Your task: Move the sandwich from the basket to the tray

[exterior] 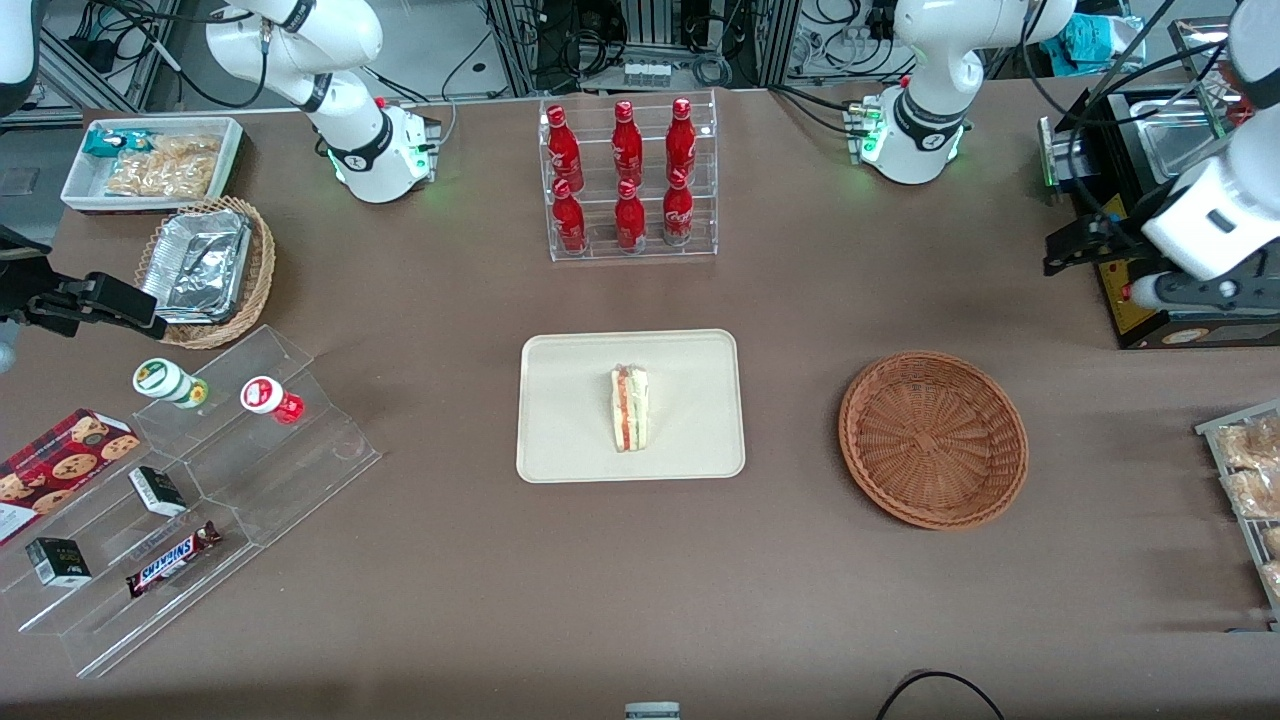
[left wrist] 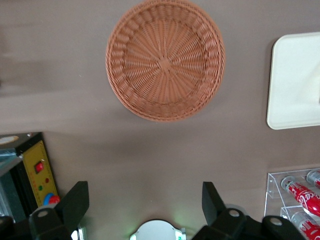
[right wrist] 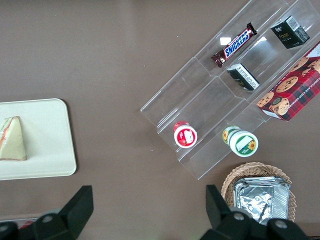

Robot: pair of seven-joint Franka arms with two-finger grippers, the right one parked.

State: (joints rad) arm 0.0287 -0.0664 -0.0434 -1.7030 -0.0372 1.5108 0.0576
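The claw [left wrist: 145, 200] hangs high above the brown surface [exterior: 440, 300] at the working arm's end, its two fingers [left wrist: 75, 202] spread wide apart with nothing between them. Below it, and nearer the front camera, sits the round reddish-brown basket [exterior: 933, 438], which holds nothing. Farther from the claw, toward the parked arm's end, the cream tray [exterior: 570, 400] lies flat on the surface beside the basket but apart from it. The sandwich [exterior: 629, 407] rests on the tray near its middle, with its red-orange and green filling showing along the cut edge facing up.

A clear rack of red bottles [exterior: 628, 175] stands farther from the front camera than the tray. A black machine with a yellow panel [left wrist: 37, 172] sits close beneath the claw. Well away, at the parked arm's end, are a clear stepped stand [exterior: 200, 480] with snack items and a tan wicker basket holding foil containers [exterior: 200, 265].
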